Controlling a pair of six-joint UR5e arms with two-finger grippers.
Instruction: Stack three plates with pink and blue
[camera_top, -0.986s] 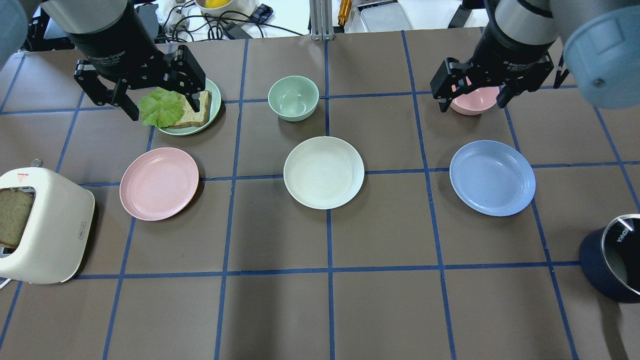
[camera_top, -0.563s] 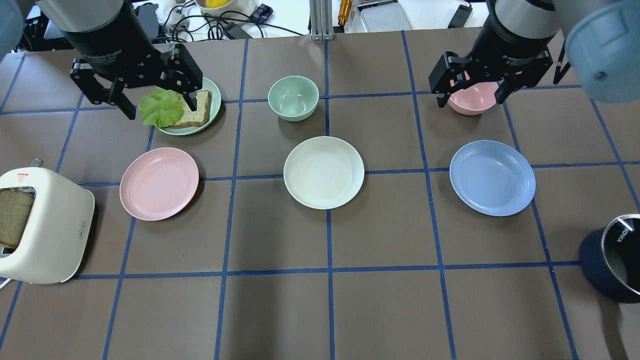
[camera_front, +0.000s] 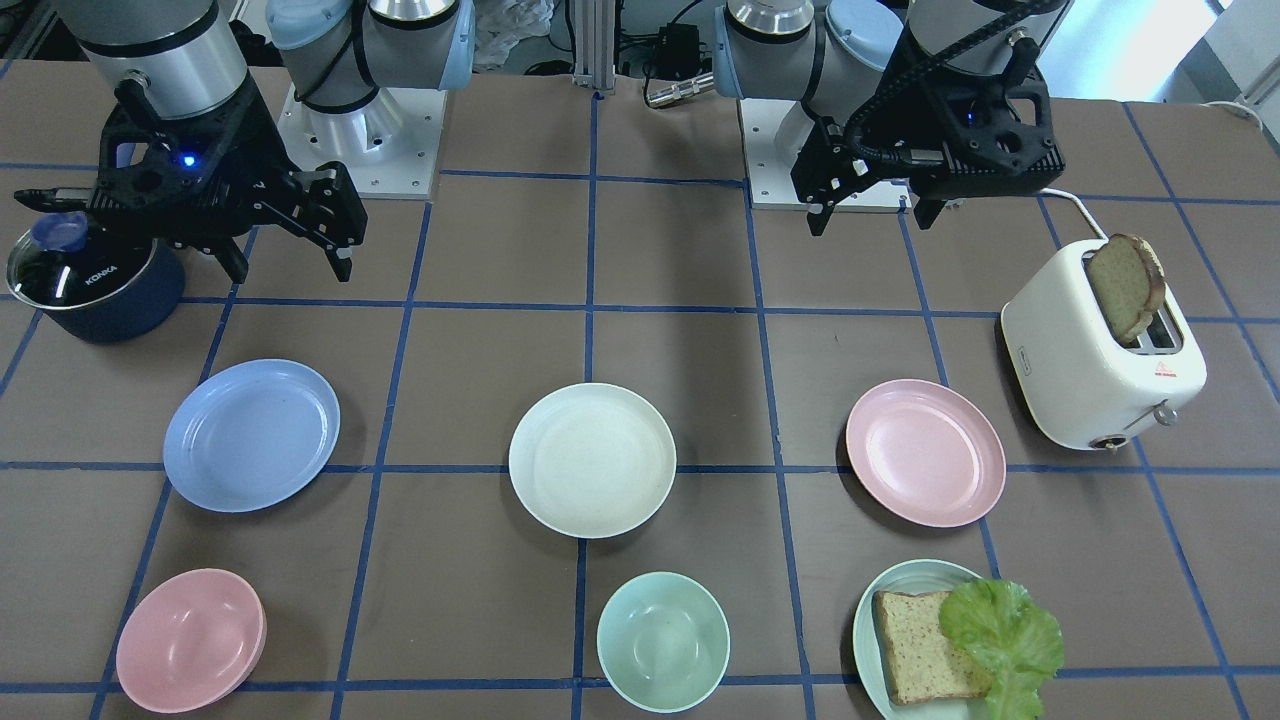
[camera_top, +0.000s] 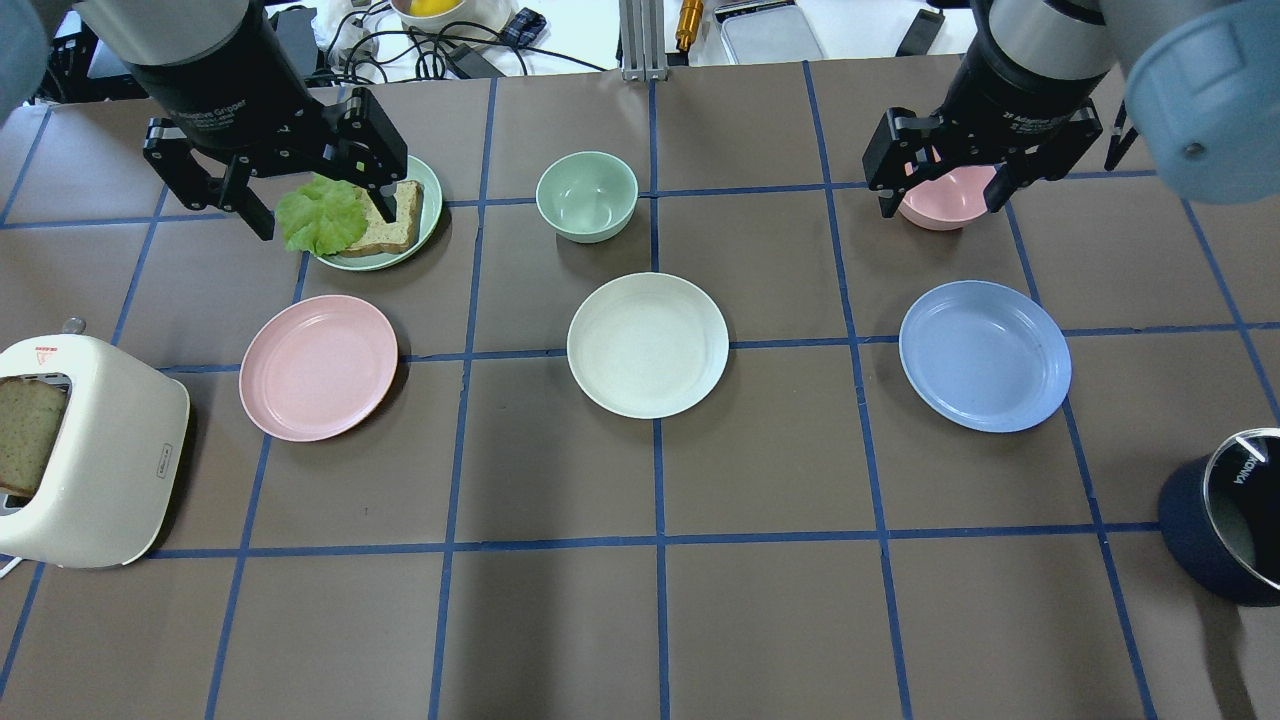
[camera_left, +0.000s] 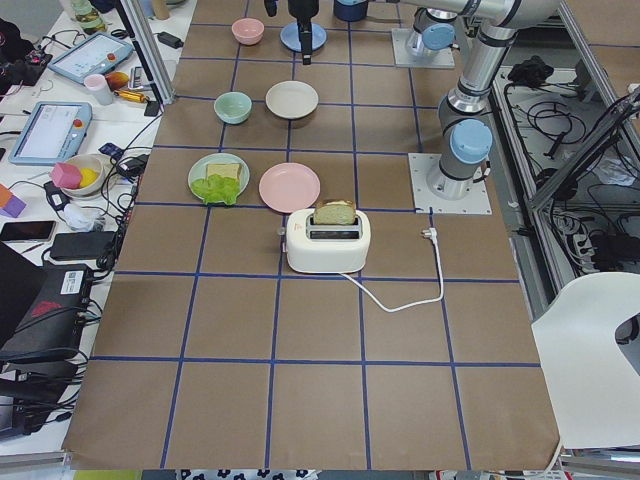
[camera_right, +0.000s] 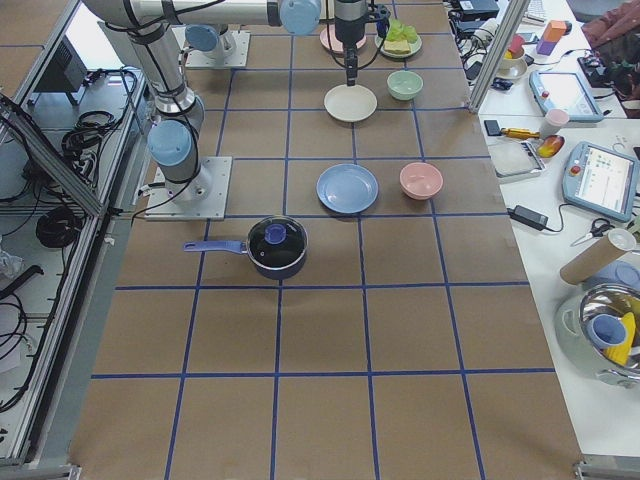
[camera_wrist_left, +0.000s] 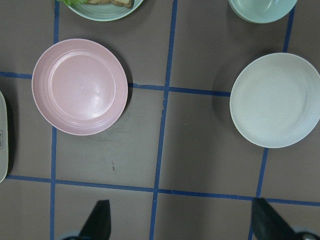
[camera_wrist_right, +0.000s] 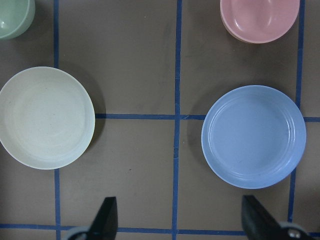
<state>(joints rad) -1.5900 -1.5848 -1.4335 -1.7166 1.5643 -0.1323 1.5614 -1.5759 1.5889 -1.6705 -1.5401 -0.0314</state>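
Three plates lie apart in a row on the brown table: the pink plate (camera_top: 318, 367) at left, the cream-white plate (camera_top: 647, 344) in the middle, the blue plate (camera_top: 985, 355) at right. My left gripper (camera_top: 322, 215) is open and empty, held high; its wrist view shows the pink plate (camera_wrist_left: 80, 86) and the cream plate (camera_wrist_left: 276, 99) below. My right gripper (camera_top: 940, 205) is open and empty, held high; its wrist view shows the blue plate (camera_wrist_right: 254, 136) and the cream plate (camera_wrist_right: 46, 117).
A pale green plate with bread and lettuce (camera_top: 385, 225), a mint bowl (camera_top: 587, 195) and a pink bowl (camera_top: 945, 200) sit behind the row. A white toaster (camera_top: 90, 455) stands at far left. A dark lidded pot (camera_top: 1225, 515) stands at far right.
Both grippers have stayed nearly in place and are still open. The plates have not moved.
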